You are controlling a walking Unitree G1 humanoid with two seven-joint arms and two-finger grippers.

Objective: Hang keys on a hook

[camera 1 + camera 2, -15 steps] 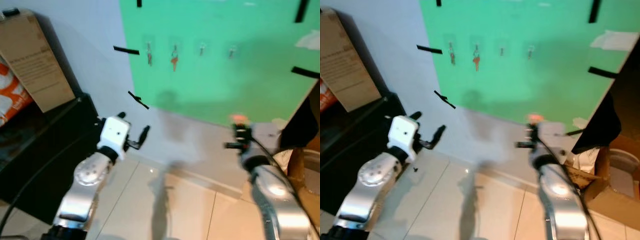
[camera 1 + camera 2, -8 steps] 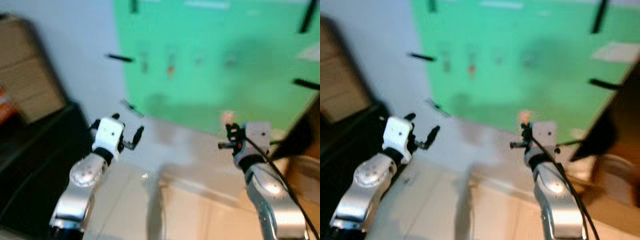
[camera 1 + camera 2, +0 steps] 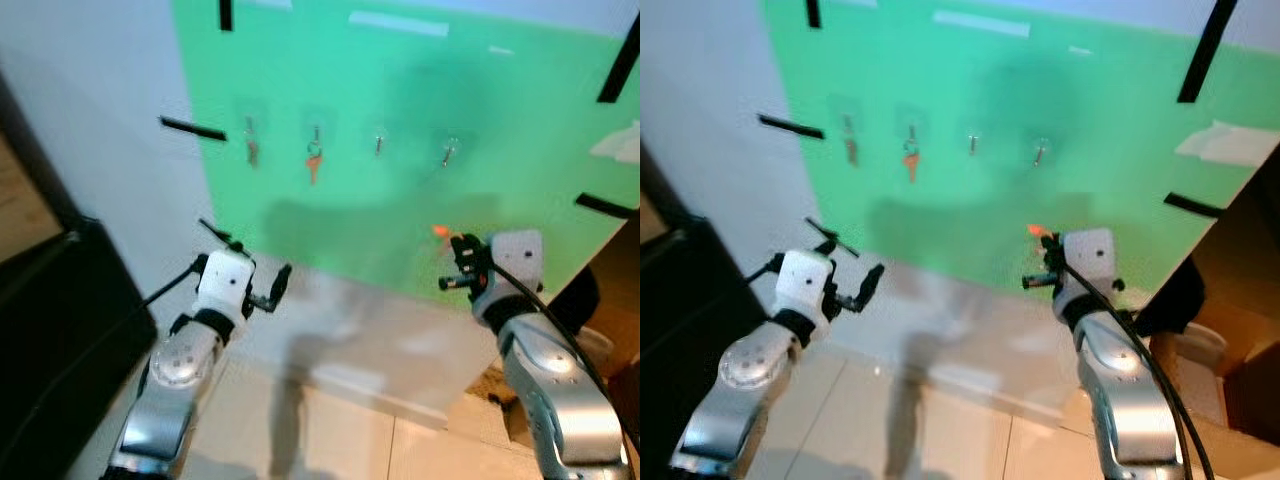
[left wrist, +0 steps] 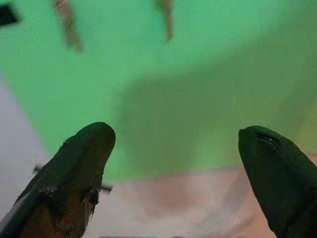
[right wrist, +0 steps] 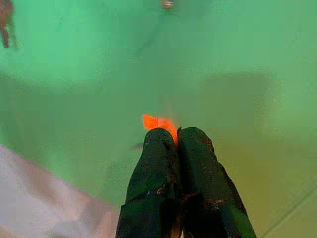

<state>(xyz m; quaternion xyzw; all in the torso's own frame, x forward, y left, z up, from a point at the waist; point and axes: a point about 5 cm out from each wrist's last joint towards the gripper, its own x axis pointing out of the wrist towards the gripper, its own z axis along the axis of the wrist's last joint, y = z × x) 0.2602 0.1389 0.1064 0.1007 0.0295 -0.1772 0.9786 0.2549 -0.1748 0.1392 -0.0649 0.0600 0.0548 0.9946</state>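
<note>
Right gripper [image 5: 177, 134] is pinched tight on the orange key [image 5: 158, 121], held up in front of the green board [image 3: 420, 90] just below the row of 4 hooks [image 3: 447, 152]. 2 of those already carry keys [image 3: 314, 165]. Left gripper [image 4: 173, 144] is raised too, fingers spread wide, near the black cabinet [image 3: 50, 340].

Both head views look forward and slightly down at the green board [image 3: 420, 110] across the upper frame, from some way back. Each wrist view faces that same board closer up.
</note>
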